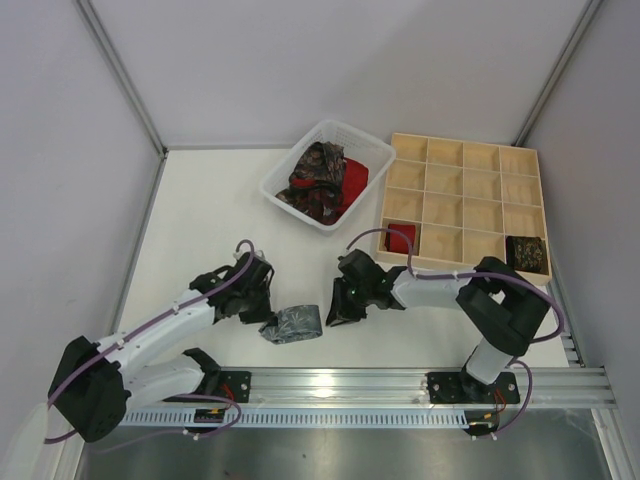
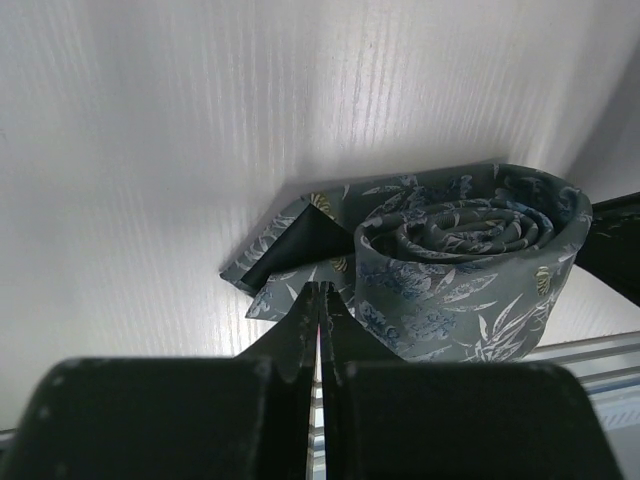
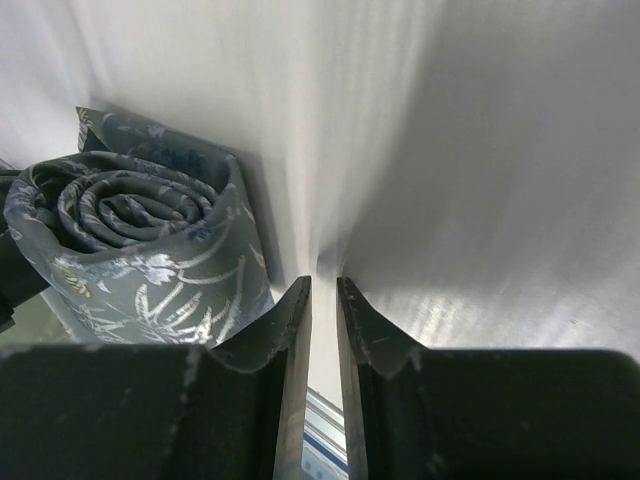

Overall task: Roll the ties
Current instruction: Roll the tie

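Observation:
A grey patterned tie (image 1: 293, 324) lies wound into a roll near the front edge, between my two grippers. In the left wrist view the roll (image 2: 465, 265) stands on edge, its pointed tail lying flat to the left. My left gripper (image 2: 320, 289) is shut, its tips at the tail's edge; it also shows in the top view (image 1: 266, 314). My right gripper (image 3: 322, 283) is closed to a narrow slit with nothing in it, just right of the roll (image 3: 140, 235); the top view shows it too (image 1: 331, 317). A maroon paisley tie (image 1: 316, 178) and a red tie (image 1: 353, 178) lie loose in the basket.
The white plastic basket (image 1: 283, 174) stands at the back centre. The wooden grid tray (image 1: 465, 200) at the back right holds a red roll (image 1: 399, 238) and a dark paisley roll (image 1: 525, 251). A metal rail (image 1: 400, 385) runs along the front edge.

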Motion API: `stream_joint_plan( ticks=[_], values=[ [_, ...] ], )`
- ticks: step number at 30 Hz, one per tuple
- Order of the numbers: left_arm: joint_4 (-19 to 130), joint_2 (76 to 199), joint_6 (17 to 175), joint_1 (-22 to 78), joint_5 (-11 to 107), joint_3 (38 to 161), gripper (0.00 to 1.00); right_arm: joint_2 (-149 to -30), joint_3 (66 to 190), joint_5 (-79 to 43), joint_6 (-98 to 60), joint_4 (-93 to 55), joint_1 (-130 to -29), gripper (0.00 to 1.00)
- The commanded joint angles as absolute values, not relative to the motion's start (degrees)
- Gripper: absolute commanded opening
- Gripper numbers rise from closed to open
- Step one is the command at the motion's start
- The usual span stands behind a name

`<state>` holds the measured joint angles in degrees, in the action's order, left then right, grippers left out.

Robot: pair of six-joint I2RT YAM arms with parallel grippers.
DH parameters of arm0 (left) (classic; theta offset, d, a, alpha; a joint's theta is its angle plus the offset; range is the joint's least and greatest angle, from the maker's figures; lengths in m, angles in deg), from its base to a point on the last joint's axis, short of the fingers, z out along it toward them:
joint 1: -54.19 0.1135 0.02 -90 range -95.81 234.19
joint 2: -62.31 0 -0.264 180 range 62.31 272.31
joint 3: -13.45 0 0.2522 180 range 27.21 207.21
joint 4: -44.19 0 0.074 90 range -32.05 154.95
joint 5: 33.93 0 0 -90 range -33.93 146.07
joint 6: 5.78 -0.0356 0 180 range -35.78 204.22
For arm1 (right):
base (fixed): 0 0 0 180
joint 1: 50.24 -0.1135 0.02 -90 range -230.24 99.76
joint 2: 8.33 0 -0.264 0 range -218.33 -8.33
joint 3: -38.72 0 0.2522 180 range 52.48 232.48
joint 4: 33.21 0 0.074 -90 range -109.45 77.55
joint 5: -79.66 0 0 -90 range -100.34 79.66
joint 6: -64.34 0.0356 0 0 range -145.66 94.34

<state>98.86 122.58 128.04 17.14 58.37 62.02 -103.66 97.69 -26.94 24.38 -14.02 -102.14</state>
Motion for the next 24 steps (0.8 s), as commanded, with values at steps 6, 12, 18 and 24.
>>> stream_joint_plan(
  ticks=[6, 12, 18, 24],
  values=[
    [91.54, 125.06, 131.77, 15.35, 52.73, 58.94, 0.00, -107.99, 102.49, -27.74, 22.94, -12.94, -104.99, 0.21],
    [86.34, 129.10, 134.05, 13.42, 52.11, 57.80, 0.00, -110.46, 105.21, -27.92, 25.05, -15.23, -107.19, 0.21],
    [93.18, 126.83, 135.99, 13.06, 59.13, 58.58, 0.00, -108.62, 103.64, -24.67, 22.86, -12.07, -105.35, 0.22],
    [105.23, 115.85, 142.66, 13.15, 66.17, 60.51, 0.00, -102.82, 100.74, -21.51, 18.90, -7.41, -102.54, 0.32]
  ],
)
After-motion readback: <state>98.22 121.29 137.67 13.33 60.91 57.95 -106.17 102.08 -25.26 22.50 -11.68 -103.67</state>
